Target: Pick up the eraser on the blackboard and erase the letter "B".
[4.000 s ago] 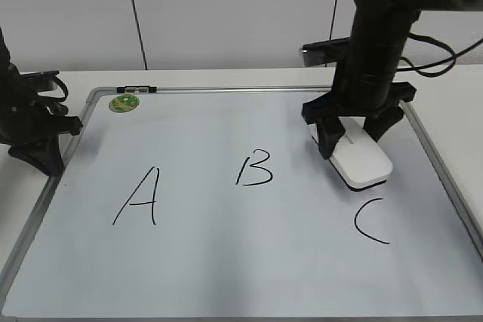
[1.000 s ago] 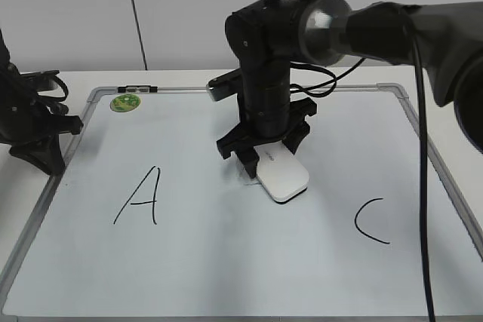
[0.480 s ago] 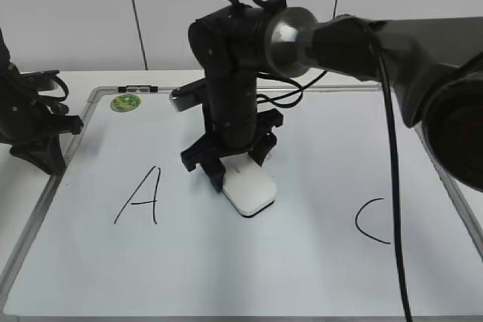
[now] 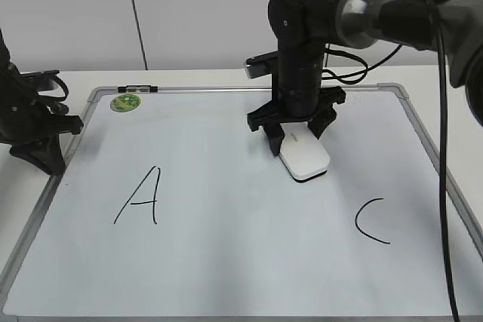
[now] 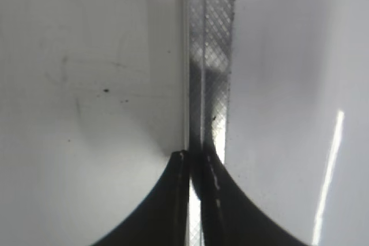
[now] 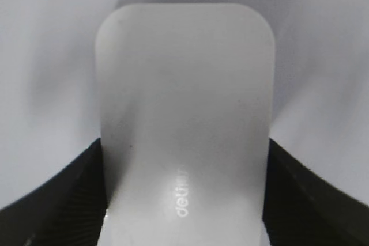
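My left gripper (image 4: 47, 157) sits idle at the blackboard's (image 4: 226, 262) left frame, fingers pressed together on nothing, out of the wiping path. Moving right, the A (image 4: 139, 197) is intact. I see no letter "B" between A and C (image 4: 371, 222), so I judge it erased. My right gripper (image 4: 296, 139) pinches the eraser (image 4: 304, 159) by its long sides, flat on the board for felt contact. Its underside is hidden.

Round green magnet (image 4: 124, 102), black "A" (image 4: 138, 196), black "C" (image 4: 370, 221)
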`<state>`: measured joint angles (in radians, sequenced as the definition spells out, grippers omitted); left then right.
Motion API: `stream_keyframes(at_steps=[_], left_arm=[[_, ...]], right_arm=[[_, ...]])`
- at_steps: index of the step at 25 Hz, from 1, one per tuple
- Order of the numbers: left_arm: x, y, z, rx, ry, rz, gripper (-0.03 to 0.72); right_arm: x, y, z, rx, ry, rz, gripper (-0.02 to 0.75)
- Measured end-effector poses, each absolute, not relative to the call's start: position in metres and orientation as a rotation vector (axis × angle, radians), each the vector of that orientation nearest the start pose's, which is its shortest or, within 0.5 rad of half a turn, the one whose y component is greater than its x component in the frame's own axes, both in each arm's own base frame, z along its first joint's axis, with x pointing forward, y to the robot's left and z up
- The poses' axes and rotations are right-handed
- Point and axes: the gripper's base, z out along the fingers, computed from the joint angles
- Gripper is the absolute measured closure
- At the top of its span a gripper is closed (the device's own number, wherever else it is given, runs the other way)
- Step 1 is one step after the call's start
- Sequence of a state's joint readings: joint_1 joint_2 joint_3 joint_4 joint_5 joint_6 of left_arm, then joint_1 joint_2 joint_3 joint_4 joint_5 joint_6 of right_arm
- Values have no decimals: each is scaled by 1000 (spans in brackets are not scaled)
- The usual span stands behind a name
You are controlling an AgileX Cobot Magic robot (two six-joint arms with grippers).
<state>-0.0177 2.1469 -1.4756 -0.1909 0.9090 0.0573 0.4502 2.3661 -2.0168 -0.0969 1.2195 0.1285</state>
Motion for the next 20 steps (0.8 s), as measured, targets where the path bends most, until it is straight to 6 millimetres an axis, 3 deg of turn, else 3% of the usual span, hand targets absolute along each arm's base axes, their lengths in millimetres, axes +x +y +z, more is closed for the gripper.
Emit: stream_keyframes(at_steps=[8, 12, 15, 20], left_arm=[[415, -21, 129, -54, 3052, -232, 671], [415, -21, 129, -54, 3052, -232, 671], [415, -21, 128, -53, 3054, -230, 671], [415, -21, 128, -53, 3054, -230, 671]], right_arm=[[441, 203, 163, -516, 2975, -83, 206], [442, 194, 185, -479, 2941, -59, 206], [447, 174, 207, -402, 2911, -37, 206], [445, 142, 215, -314, 2935, -47, 206]])
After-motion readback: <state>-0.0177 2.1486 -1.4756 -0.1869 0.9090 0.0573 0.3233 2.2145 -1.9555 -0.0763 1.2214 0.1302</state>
